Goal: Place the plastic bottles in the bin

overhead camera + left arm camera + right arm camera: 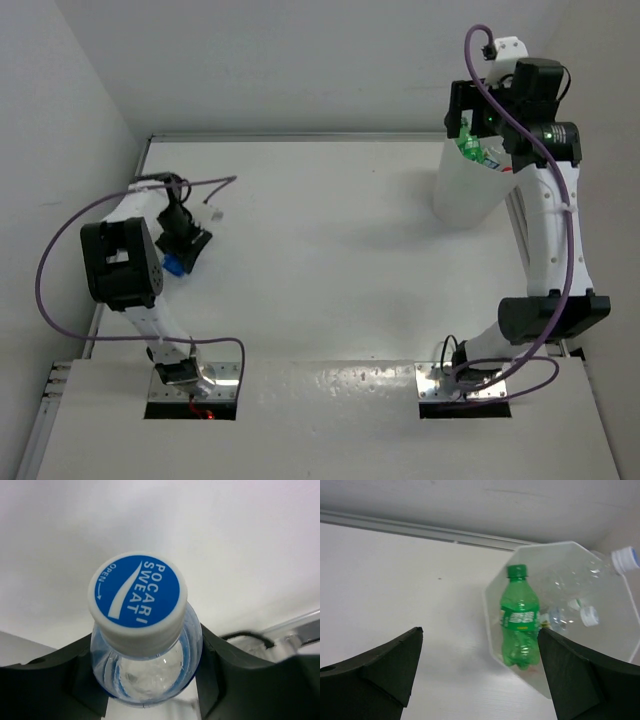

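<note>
Clamping bottle [150,660] around body with left gripper [147,680], fingers [220,680] snug on both sides; taken from cap end, likely so base hangs free for drop

Held at 9 o'clock of table [320,230], well apart from bin [462,200] at 2 o'clock

Hovering at bin rim with right gripper [480,631], jaws wide, nothing held

In bin: green bottle [520,617], clear bottles [570,615]

Next, by judgement: carry toward 2 o'clock, probably after clearing right arm off rim
</note>
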